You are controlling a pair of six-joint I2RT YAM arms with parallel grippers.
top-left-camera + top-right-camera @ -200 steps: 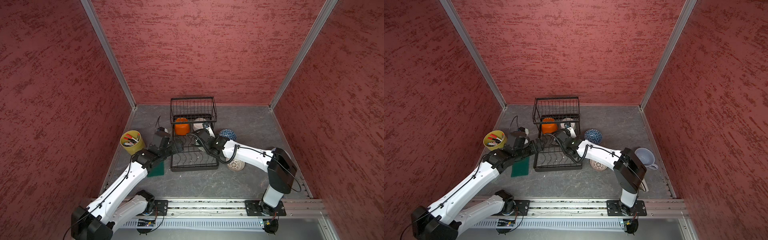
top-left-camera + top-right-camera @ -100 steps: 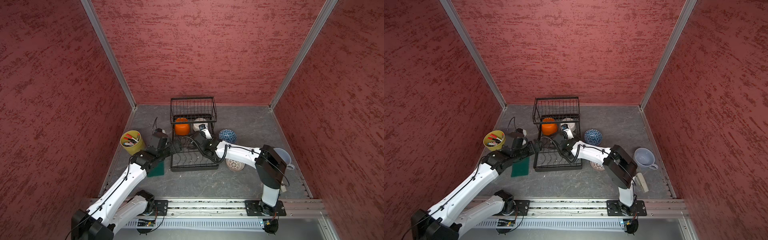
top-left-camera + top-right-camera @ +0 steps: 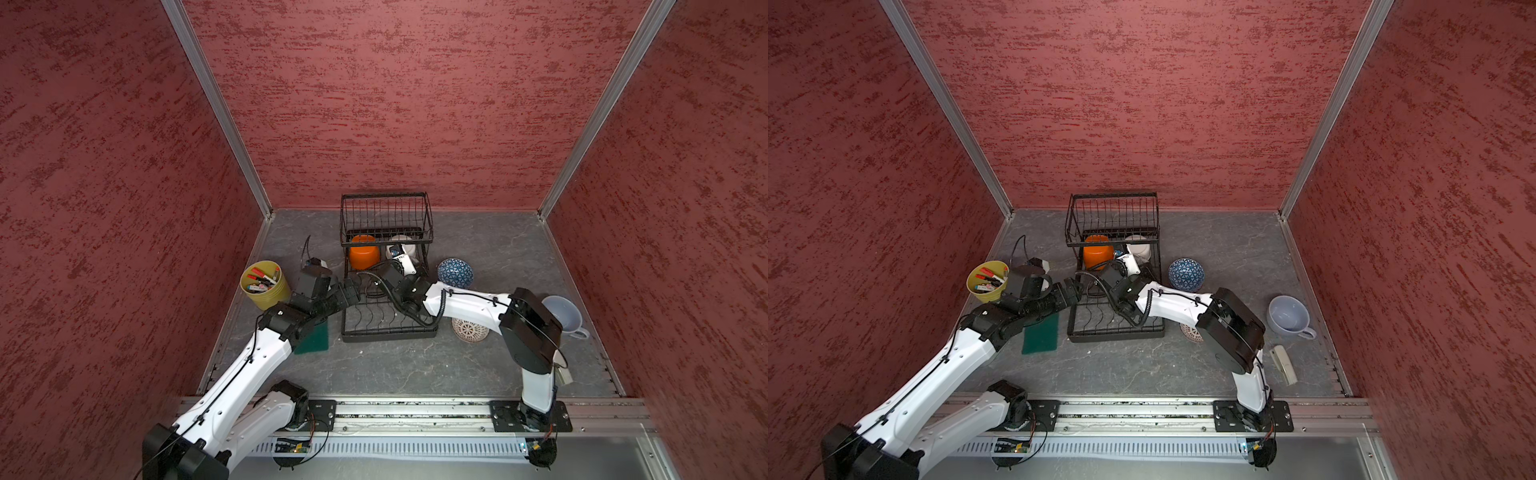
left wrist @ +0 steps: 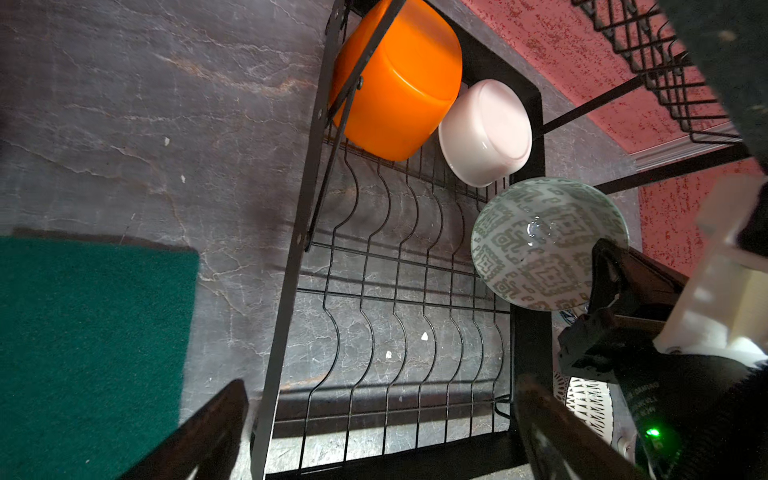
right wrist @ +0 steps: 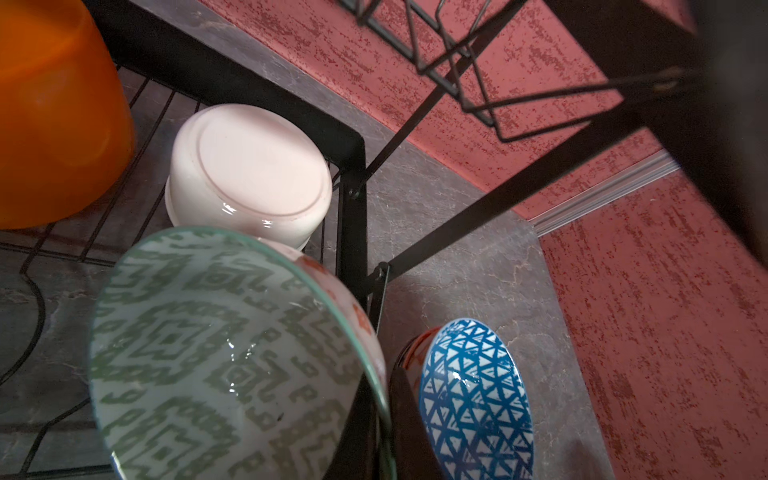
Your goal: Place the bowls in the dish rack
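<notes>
We see the dish rack (image 3: pixel 388 336) standing mid-counter (image 3: pixel 395 370), its raised basket (image 3: pixel 386 212) at the 12 o'clock end. Taking the lower tray as our dial, the orange bowl (image 3: pixel 364 254) sits at 11 o'clock and the white bowl (image 3: pixel 409 248) at 1 o'clock. Both have their bases turned up, just beside each other under the basket's front edge.

The right end effector (image 4: pixel 604 270) is clamped on the rim of the grey-green patterned bowl (image 4: pixel 548 241). That bowl hangs tilted at about 2 o'clock, by the tray's 3 o'clock rail and just in front of the white bowl. We cannot tell whether it touches the wires or the white bowl.

The left end effector (image 3: pixel 356 289) hovers at the 9 o'clock rail with its fingers (image 4: pixel 216 424) spread wide, gripping nothing. From mid-tray to the 6 o'clock rim, the curved slot wires show only counter beneath them.

Outside the rack, the blue triangle-patterned bowl (image 3: pixel 455 272) sits just off the 3 o'clock rail, near the held bowl. The lattice bowl (image 3: pixel 469 331) lies at 4 o'clock, partly under the right forearm. The pale blue cup (image 3: pixel 561 309) is farther out the same way, near the counter's edge. The green pad (image 3: pixel 316 338) lies beside the 8 o'clock corner, and the pot of pens (image 3: pixel 264 286) stands at 9 o'clock near the wall.
</notes>
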